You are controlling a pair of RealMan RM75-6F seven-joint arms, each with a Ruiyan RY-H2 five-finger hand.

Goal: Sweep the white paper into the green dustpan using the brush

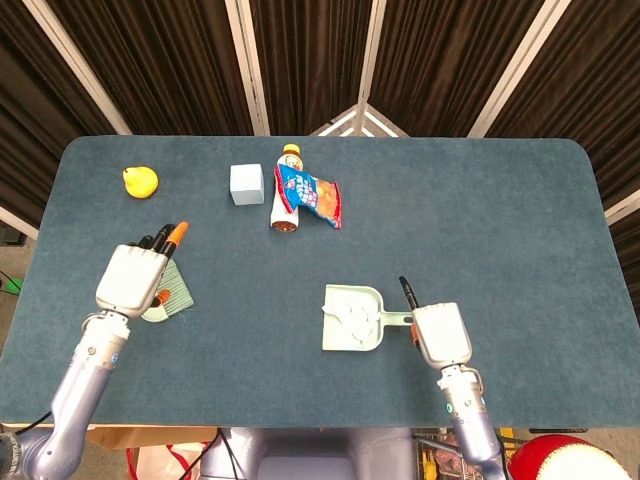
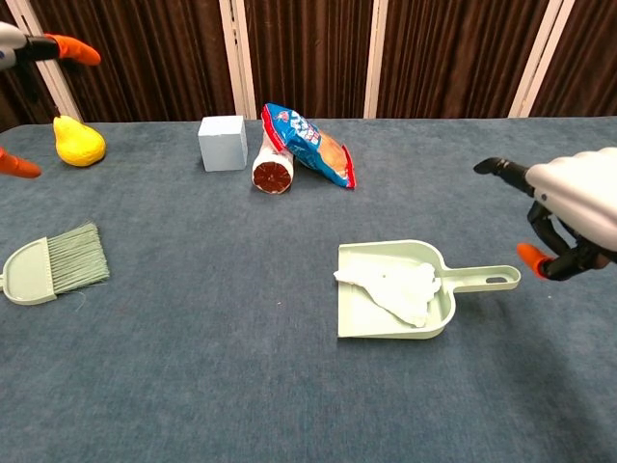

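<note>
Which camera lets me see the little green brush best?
The chest view: the pale green plastic brush lies flat on the blue table, bristles plain. In the head view the left robot hand covers most of the brush.

From the head view, the left hand [image 1: 131, 279] covers much of the brush [image 1: 172, 296]; in the chest view only its fingertips [image 2: 67, 48] show at ten o'clock, the right hand [image 2: 576, 217] is cropped at three o'clock
</note>
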